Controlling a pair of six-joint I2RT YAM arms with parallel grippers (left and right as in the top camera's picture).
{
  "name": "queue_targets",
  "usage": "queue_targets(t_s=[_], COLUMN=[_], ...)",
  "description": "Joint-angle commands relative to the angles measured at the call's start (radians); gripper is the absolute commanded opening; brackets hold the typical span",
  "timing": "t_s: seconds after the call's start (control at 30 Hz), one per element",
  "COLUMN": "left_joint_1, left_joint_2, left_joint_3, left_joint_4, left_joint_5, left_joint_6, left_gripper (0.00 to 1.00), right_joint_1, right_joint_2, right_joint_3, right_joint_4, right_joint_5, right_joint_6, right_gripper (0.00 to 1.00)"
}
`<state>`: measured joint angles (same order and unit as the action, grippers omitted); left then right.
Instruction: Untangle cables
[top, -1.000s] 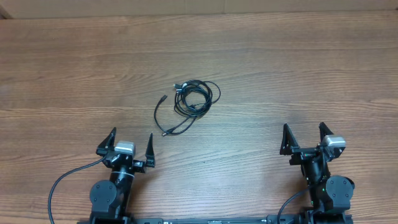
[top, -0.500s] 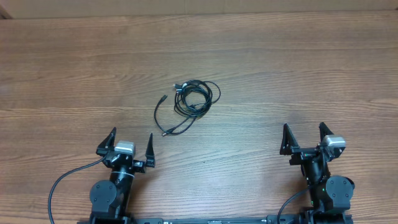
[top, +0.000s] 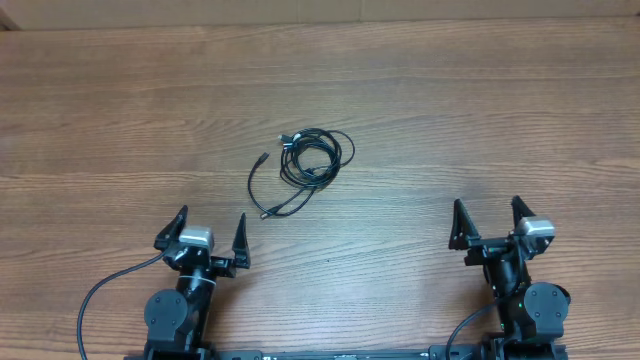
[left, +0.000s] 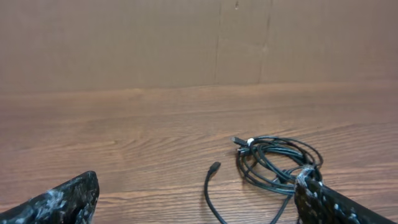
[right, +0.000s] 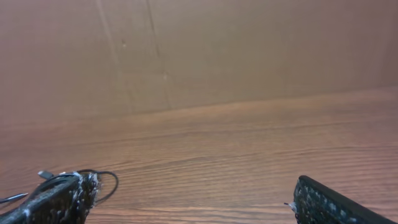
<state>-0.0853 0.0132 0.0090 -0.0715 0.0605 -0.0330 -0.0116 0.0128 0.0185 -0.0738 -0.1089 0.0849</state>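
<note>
The cables (top: 305, 165) lie in the middle of the wooden table (top: 480, 110) as a loose black coil, with a free end curving down to the left. In the left wrist view the cables (left: 273, 163) sit just ahead, partly behind the right fingertip (left: 323, 200). My left gripper (top: 210, 228) rests open near the front edge, below and left of the cables, with nothing between its fingers. My right gripper (top: 487, 218) is open at the front right, well apart from them. In the right wrist view only a loop of the cables (right: 106, 180) peeks past the left fingertip (right: 62, 200).
A brown cardboard wall (left: 186, 43) stands along the far edge of the table. Thick black arm cables (top: 100, 295) trail beside the left arm's base at the front.
</note>
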Motion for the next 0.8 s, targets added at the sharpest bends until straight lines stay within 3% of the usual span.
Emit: queue_targets(t_s=[0.0,0.47,0.77], left_joint_1=[-0.006,-0.006,-0.006], left_joint_2=[-0.009,0.002,0.172], left_joint_3=[-0.004,0.061,0.172], left_joint_4=[-0.001,-0.113,-0.167], left_joint_5=[0.015,0.006,0.006], left_joint_6=[-0.098,-0.151,-0.147], left_gripper=[1.00,1.00,1.00], right_joint_1=[-0.003,-0.004,-0.004], right_joint_2=[-0.010,-0.009,0.094], right_joint_3=[-0.010,0.122,0.216], right_joint_4=[0.008,-0.246,-0.347], right_joint_5=[-0.074,0.008,0.011], right_joint_6=[-0.003,0.018,0.019], right_gripper=[1.00,1.00,1.00])
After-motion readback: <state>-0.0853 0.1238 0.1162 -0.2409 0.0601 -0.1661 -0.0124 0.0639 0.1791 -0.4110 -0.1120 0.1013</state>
